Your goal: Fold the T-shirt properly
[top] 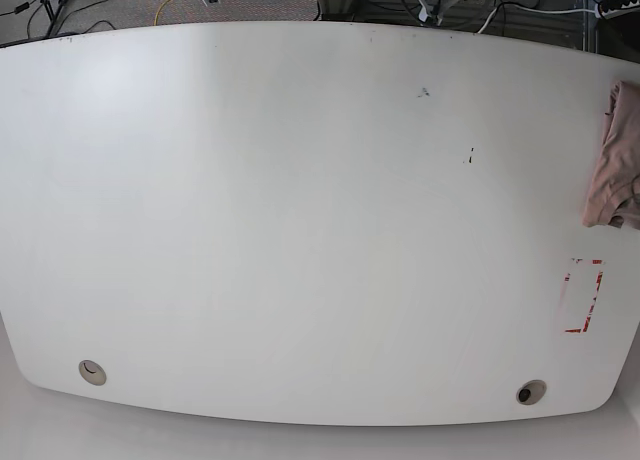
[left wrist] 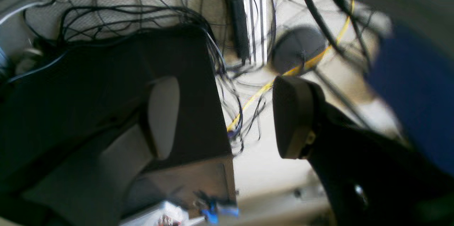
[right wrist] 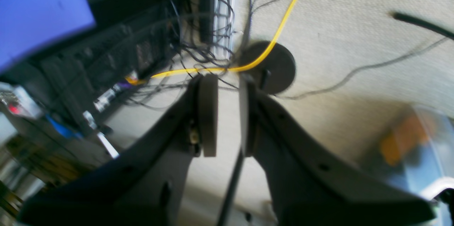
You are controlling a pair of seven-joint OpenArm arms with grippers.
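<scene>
Lying bunched at the tabletop [top: 300,230] edge, T-shirt [top: 618,160] not yet spread or folded. Left fingers [left wrist: 296,117] spreading wide, right fingers [right wrist: 209,112] nearly pressing together, both pinching nothing.

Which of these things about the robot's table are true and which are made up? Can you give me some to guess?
1. The T-shirt is spread flat in the middle of the table. False: it lies bunched at the table's far right edge in the base view.
2. A red marked rectangle sits on the table below the T-shirt in the base view. True.
3. The right gripper holds the T-shirt. False: its jaws stand close together with nothing between them, over the floor.
4. A yellow cable runs across the floor. True.
5. The left gripper has its jaws wide apart. True.
</scene>
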